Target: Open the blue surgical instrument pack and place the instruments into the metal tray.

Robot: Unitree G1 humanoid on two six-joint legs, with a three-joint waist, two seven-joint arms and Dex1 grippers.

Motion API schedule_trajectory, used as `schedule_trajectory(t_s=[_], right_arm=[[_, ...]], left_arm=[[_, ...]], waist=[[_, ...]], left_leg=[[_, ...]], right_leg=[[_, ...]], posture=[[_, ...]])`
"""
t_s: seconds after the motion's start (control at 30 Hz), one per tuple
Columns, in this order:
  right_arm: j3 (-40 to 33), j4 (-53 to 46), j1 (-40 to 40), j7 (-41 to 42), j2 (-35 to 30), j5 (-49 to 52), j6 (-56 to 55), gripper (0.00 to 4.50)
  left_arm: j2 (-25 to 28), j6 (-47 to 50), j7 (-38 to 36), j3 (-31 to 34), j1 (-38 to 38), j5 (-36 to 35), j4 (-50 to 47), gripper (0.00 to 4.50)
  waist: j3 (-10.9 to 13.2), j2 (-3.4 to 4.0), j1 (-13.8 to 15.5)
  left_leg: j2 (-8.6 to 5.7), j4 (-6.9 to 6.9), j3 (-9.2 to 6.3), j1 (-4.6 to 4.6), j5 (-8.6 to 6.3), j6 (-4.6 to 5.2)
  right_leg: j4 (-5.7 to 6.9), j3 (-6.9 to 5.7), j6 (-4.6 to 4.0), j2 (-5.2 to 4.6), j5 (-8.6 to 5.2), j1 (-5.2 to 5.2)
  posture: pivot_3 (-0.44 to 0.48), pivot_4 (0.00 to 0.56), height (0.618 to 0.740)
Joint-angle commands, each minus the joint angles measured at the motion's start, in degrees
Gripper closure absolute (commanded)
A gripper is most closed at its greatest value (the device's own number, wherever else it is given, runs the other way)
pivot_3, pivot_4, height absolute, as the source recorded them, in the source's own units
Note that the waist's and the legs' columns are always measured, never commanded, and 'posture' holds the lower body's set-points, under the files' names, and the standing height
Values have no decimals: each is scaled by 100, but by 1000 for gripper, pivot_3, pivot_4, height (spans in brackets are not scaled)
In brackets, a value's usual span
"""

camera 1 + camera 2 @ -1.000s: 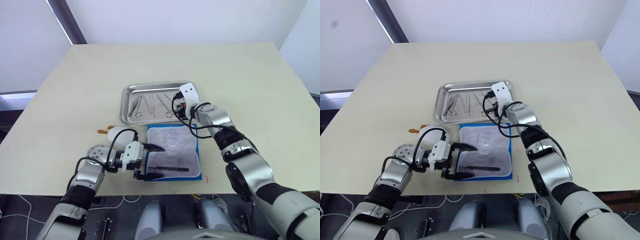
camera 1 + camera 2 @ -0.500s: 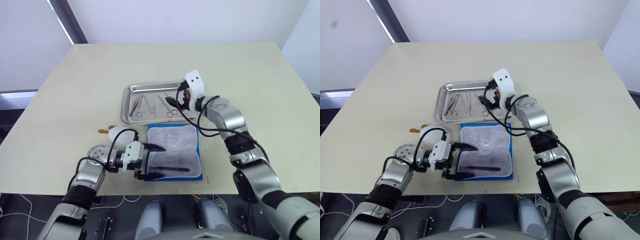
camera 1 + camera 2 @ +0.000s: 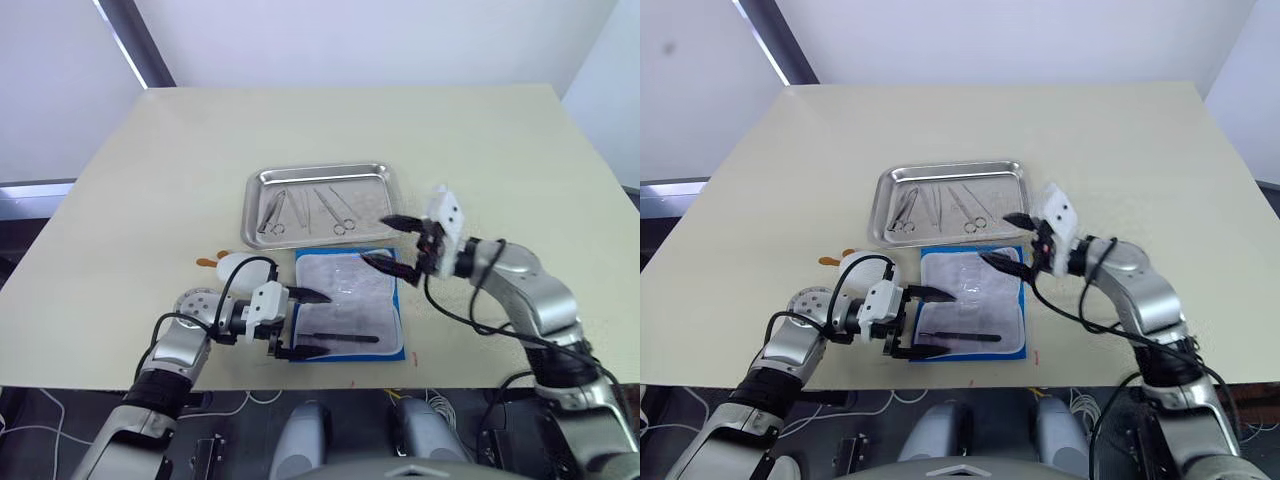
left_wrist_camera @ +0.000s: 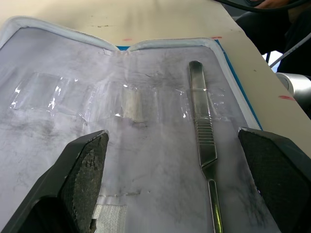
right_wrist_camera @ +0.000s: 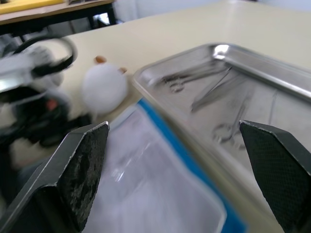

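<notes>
Pack: the blue surgical instrument pack (image 3: 349,303) lies unfolded flat near the table's front edge, pale lining up, blue border showing along its right and front sides. Its far edge lies just in front of the metal tray.
Pack contents: one slim metal tool, the remaining instrument (image 4: 203,141), lies across the front part of the lining, held under a clear strap in the left wrist view. The other clear straps on the lining look empty.
Tray: the metal tray (image 3: 320,172) sits toward the middle of the table, behind the pack. Several instruments in the tray (image 3: 305,208), ring-handled scissors and forceps among them, lie side by side on its floor.
Left gripper: the left gripper (image 3: 303,322) rests at the pack's left edge with its two fingers spread wide and empty, one on either side of the strapped tool's line.
Right gripper: the right gripper (image 3: 390,241) hangs over the pack's far right corner, beside the tray's front right corner, fingers parted and carrying nothing.
Other item: a white egg-shaped toy (image 3: 240,268) with orange feet stands at the pack's far left corner, near the left arm.
Step in hand: judged as late in the task; pack opened, most tools transferred, one left.
Next move: likely one gripper must close on the thin tool's handle and slide it lengthways out from under the strap, while the pack is kept from lifting.
Risk: the tool lies flat on soft lining, so fingers may pinch fabric or slip off.
</notes>
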Motion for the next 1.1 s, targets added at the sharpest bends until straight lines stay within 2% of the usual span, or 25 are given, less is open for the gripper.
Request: schedule_trajectory(t_s=[0.03, 0.23, 0.4, 0.53, 0.7, 0.8, 0.93, 1.1], right_arm=[[-522, -487, 316, 872, -405, 655, -555, 37], [-1221, -400, 891, 2446, -1598, 1301, -1013, 37], [-1607, -152, 929, 3097, -2301, 1554, -1109, 37], [-1772, -153, 856, 3384, -2628, 1702, -1112, 37], [-1705, -308, 778, 3074, -2606, 1508, -1281, 37], [-1423, -486, 977, 2704, -2476, 1187, -1362, 37], [-858, -716, 1125, 2070, -2219, 615, -1323, 37], [234, -708, 905, 1204, -1408, -229, -1405, 37]], left_arm=[[122, 295, 14, -197, 197, 355, 297, 0], [164, 275, -25, -187, 176, 350, 340, 0], [164, 238, -64, -186, 152, 352, 398, 0], [163, 213, -99, -195, 115, 360, 460, 0], [135, 197, -133, -211, 44, 372, 533, 0], [117, 189, -155, -227, 16, 381, 559, 0], [104, 198, -172, -230, -12, 386, 573, 0], [117, 234, -175, -237, -8, 390, 528, 0]], waist=[[2, 0, 0], [13, -14, 6], [20, -20, -7], [24, -22, 3], [25, -23, 8], [25, -23, 9], [25, -23, 12], [24, -24, 7]], left_leg=[[0, 0, -1, 1, 0, 0], [1, 0, 0, 0, 0, 0], [4, 0, 0, 6, 0, 0], [4, -3, 0, 5, 0, 0], [4, -2, 1, 6, 0, 0], [4, -2, 1, 6, 0, 0], [4, -2, 0, 4, 0, 0], [5, -2, 2, 7, 0, -1]], right_leg=[[0, 0, 0, 1, 0, 0], [-4, 0, 0, 2, 0, 2], [-3, 3, 1, 8, 0, 3], [-4, 3, 0, 9, -1, 2], [-4, 4, 1, 8, -1, 2], [-4, 4, 1, 8, -1, 2], [-3, 4, 1, 8, -1, 2], [-1, 6, 2, 11, -1, 1]], posture=[[0, 150, 740], [0, 150, 740], [0, 150, 740], [0, 150, 740], [0, 150, 740], [0, 150, 740], [0, 150, 740], [0, 150, 740]])
